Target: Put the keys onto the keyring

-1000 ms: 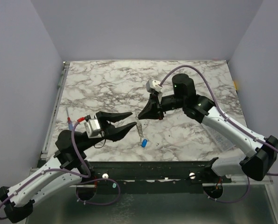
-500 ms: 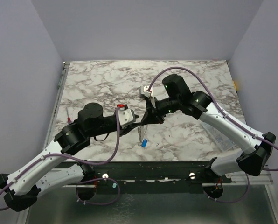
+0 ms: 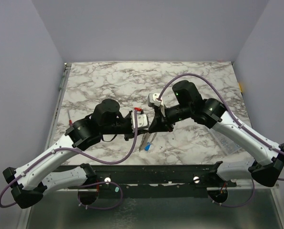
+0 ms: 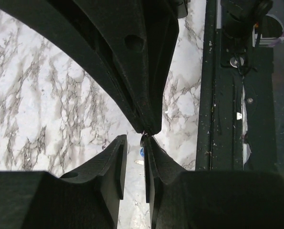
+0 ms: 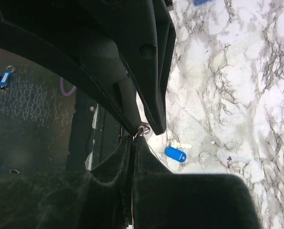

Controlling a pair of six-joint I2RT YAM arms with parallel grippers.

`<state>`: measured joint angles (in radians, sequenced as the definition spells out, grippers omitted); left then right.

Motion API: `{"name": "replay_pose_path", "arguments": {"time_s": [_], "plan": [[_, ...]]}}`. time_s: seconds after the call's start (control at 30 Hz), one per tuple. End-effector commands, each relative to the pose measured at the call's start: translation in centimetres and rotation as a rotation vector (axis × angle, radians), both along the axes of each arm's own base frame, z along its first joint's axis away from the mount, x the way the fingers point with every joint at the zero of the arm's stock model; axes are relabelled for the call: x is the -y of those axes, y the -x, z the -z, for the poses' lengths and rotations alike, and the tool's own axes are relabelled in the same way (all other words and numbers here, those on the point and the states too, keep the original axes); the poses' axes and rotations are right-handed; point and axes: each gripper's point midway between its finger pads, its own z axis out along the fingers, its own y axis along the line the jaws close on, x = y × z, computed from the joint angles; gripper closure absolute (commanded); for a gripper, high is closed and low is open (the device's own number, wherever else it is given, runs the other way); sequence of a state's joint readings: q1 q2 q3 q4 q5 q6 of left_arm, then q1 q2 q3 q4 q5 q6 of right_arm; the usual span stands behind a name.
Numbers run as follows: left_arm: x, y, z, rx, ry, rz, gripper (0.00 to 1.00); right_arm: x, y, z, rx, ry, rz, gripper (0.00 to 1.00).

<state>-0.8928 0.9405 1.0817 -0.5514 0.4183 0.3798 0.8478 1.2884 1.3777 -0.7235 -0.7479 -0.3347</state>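
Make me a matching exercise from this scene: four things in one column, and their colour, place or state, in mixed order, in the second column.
Column A
1. left gripper
2. right gripper
3. key
4. screwdriver

Column B
a. blue head, close to both grippers
b. shut on the keyring
c. by the left edge of the table
d. fingers a little apart

Pairs: 1-d, 2-b, 3-a, 4-c

White arms, black joints, purple cables
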Motion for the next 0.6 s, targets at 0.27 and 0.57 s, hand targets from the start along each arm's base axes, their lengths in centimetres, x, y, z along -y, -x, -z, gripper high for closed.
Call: {"name": "replay_pose_path", "arguments": {"time_s": [0.27,0.57], "plan": [[1.4,1.0,-0.7,0.0,0.002,0.129,0.86,0.2,1.6,0.2,-0.011,-0.006,-0.037,0.99],[2.3,1.7,0.5,-0.036,0.022,0.18,1.0,0.3,2.2,-0.7,0.028,-0.063,-0.061,0.99]]}}
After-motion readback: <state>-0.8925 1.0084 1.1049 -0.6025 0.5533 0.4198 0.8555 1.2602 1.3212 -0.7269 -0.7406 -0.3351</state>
